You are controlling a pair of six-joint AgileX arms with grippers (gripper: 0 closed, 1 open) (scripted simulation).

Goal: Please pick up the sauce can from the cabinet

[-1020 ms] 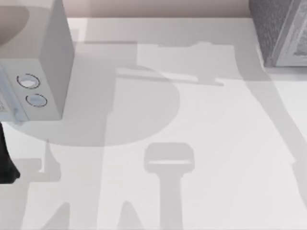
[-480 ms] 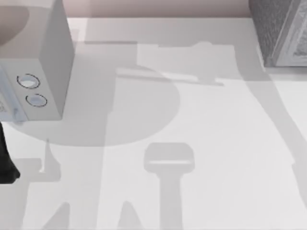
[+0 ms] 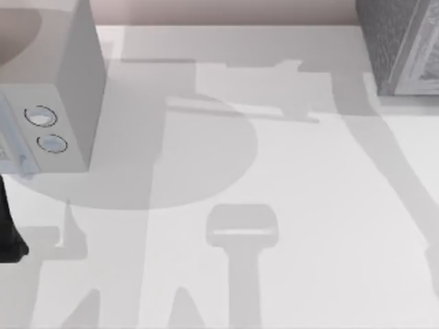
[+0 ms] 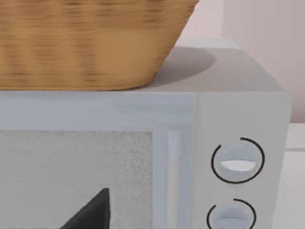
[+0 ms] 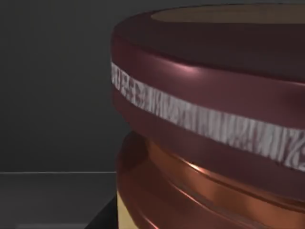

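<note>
The sauce can [image 5: 205, 119] sits very close in the right wrist view. It has a dark maroon top, a pale band around the lid and an orange-copper side. Behind it is the dark inside wall of the cabinet [image 5: 52, 86], and the can stands on the cabinet's grey floor. From above, the cabinet [image 3: 401, 41] is the grey speckled box at the table's back right corner. A dark wedge of my right gripper [image 5: 102, 217] shows just beside the can's base. My left arm [image 3: 8, 233] is parked at the table's left edge.
A pale box with two round dials [image 3: 62, 89] stands at the back left. The left wrist view faces its front [image 4: 238, 109], and a wicker basket [image 4: 86, 43] rests on top of it. Arm shadows cross the white table [image 3: 309, 205].
The arm shadow on the right side of the table has shifted slightly towards the front. The left arm and the boxes have stayed put.
</note>
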